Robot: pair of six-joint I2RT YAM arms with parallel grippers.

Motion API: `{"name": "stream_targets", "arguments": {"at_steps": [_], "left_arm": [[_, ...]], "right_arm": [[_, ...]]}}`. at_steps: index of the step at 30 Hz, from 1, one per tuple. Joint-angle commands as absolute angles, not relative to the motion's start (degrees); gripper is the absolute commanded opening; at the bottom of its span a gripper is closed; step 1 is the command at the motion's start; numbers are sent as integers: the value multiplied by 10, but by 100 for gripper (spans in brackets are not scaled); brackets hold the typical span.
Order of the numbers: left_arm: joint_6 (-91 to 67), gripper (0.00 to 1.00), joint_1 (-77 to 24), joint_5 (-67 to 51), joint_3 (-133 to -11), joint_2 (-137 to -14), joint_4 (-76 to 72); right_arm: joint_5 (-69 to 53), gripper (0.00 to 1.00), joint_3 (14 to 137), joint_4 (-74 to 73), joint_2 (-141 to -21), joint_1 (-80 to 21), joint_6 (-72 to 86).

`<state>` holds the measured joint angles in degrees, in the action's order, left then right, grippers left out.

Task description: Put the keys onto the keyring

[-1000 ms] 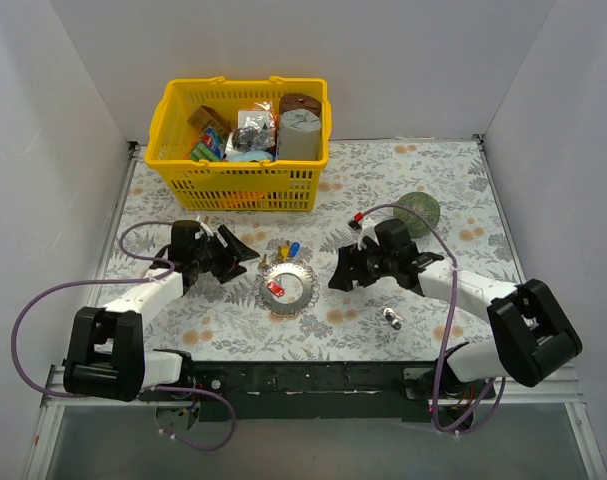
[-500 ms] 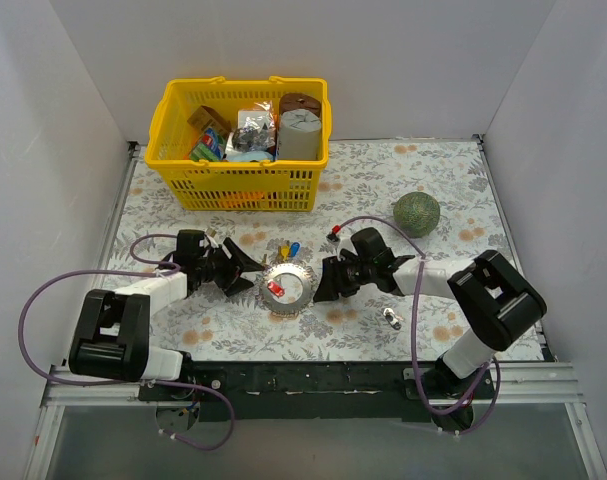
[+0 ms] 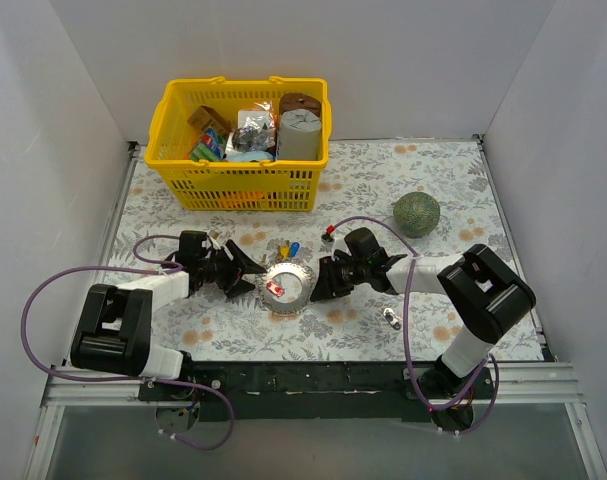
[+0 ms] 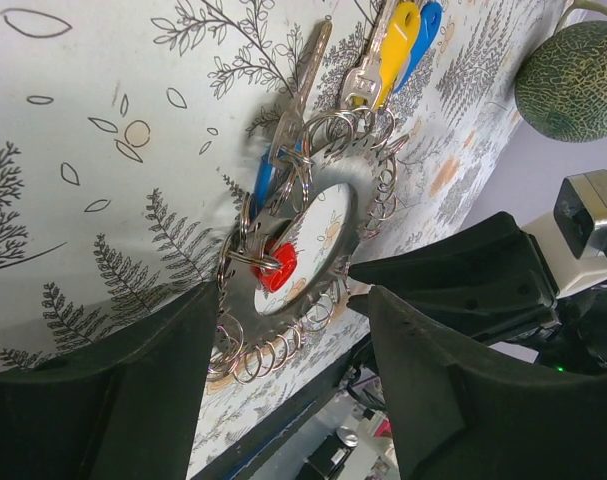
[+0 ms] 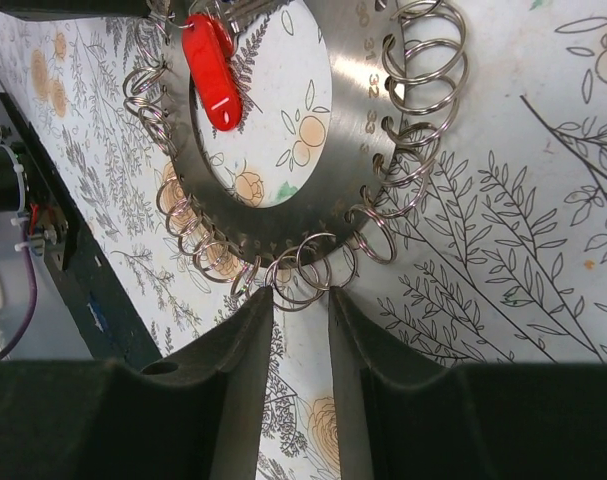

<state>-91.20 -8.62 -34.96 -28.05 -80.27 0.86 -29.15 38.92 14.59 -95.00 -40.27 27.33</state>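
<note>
The keyring (image 5: 348, 170) lies flat on the floral worktop (image 3: 233, 330); red key (image 5: 211, 72) within its hollow; yellow and blue keys (image 4: 398, 45) just beyond it; we see the left tool (image 4: 288, 300) spread, flanking its edge; right tool (image 5: 301, 295) narrowly gapped at its wire coils, grip we cannot tell.

plain white walls (image 3: 403, 70) on 3 sides, floral-print tabletop (image 3: 453, 190), even light.

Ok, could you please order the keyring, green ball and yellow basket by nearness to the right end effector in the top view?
1. Keyring, right beside the right end effector, toward the table's middle.
2. Green ball, back right.
3. Yellow basket, far back left.
</note>
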Motion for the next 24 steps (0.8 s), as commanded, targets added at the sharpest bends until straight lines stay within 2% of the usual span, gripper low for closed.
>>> {"name": "stream_targets", "arguments": {"at_steps": [1, 6, 14, 24], "left_arm": [[-903, 60, -91, -359, -291, -802, 3], [-885, 60, -91, -347, -303, -782, 15], [-817, 59, -93, -227, -369, -721, 149], [-783, 57, -118, -171, -421, -761, 233]], "right_arm": [[-284, 36, 409, 166, -940, -407, 282], [-264, 35, 415, 155, -919, -407, 274], [-169, 37, 460, 67, -867, -409, 200], [-87, 37, 619, -61, -992, -415, 142]]}}
